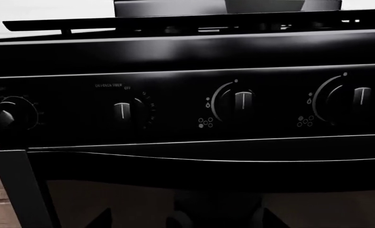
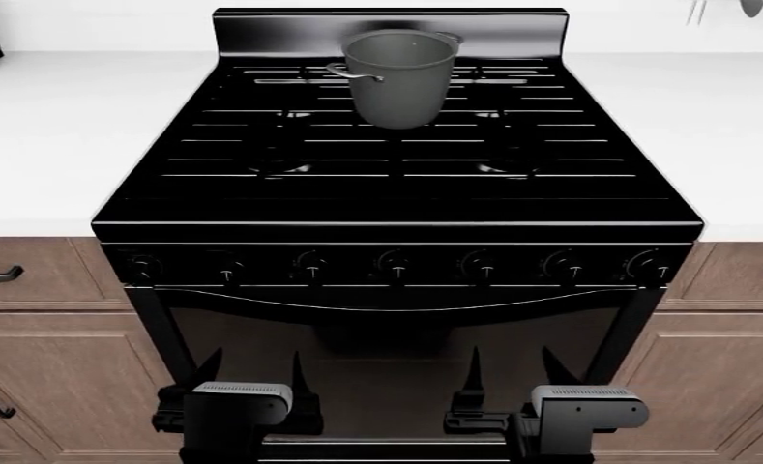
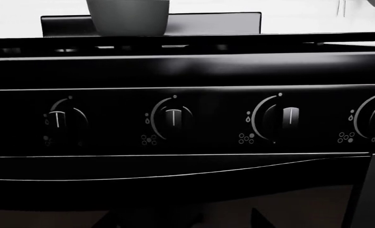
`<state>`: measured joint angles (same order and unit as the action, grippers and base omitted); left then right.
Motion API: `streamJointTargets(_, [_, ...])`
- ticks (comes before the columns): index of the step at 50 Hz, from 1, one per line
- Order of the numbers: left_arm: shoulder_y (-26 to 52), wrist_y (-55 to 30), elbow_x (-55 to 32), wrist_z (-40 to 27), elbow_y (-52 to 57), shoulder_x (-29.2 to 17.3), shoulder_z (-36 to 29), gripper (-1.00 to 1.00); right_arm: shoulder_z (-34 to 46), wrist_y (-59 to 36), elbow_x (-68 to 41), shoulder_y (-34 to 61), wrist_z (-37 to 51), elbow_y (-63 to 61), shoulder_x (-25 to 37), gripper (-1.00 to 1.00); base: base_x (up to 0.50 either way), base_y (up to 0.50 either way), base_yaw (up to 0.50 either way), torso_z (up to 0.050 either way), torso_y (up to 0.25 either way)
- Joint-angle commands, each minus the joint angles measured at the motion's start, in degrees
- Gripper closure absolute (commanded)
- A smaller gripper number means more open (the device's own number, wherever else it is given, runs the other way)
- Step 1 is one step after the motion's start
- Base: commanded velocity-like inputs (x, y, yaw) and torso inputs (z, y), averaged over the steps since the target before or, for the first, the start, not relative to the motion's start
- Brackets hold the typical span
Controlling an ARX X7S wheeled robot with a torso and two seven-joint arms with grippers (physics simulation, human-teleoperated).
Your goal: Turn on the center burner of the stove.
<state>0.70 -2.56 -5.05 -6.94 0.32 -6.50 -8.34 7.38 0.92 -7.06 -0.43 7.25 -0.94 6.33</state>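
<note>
Showing knob dials (image 3: 282, 117); head view, pot (image 2: 399, 75).

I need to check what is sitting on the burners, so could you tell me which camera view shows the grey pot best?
The head view: the whole grey pot shows, standing on the stove's rear grates. The right wrist view catches only its lower part above the knob panel. The left wrist view does not clearly show it.

On the stove's (image 1: 187, 52) front panel, in the left wrist view, small white lettering sits above the second knob (image 1: 122, 112) from the panel's left end. Only "OFF" reads clearly; the line above it looks like "TIMER" but is too blurred to be sure. Small burner-dot signs (image 3: 245, 138) and flame marks (image 3: 248, 117) stand beside the third and fourth knobs. No brand name can be read.
</note>
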Motion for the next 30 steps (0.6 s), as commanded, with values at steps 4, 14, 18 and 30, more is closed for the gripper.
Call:
streamJointTargets(4, [0.1, 0.0, -0.7, -0.8, 0.0, -0.7, -0.8, -1.00, 0.9, 0.1, -0.6, 0.0, 0.9, 0.0, 0.7, -1.00, 0.00, 0.20, 0.00, 0.000, 0.000])
streamJointTargets(14, [0.1, -0.3, -0.9, -1.4, 0.2, -1.1, -1.5, -1.00, 1.4, 0.2, -1.1, 0.0, 1.4, -0.1, 1.2, -1.00, 0.00, 0.00, 0.00, 0.000, 0.000])
streamJointTargets(18, [0.1, -0.3, -1.0, -1.5, 0.3, -1.3, -1.7, -1.00, 1.5, 0.2, -1.2, 0.1, 1.6, -0.1, 1.3, -1.00, 0.00, 0.00, 0.00, -0.022, 0.000])
streamJointTargets(30, [0.0, -0.5, -1.2, -2.0, 0.5, -1.9, -2.4, -1.00, 2.1, 0.4, -1.5, 0.1, 2.2, 0.0, 1.7, -1.00, 0.00, 0.00, 0.00, -0.044, 0.000])
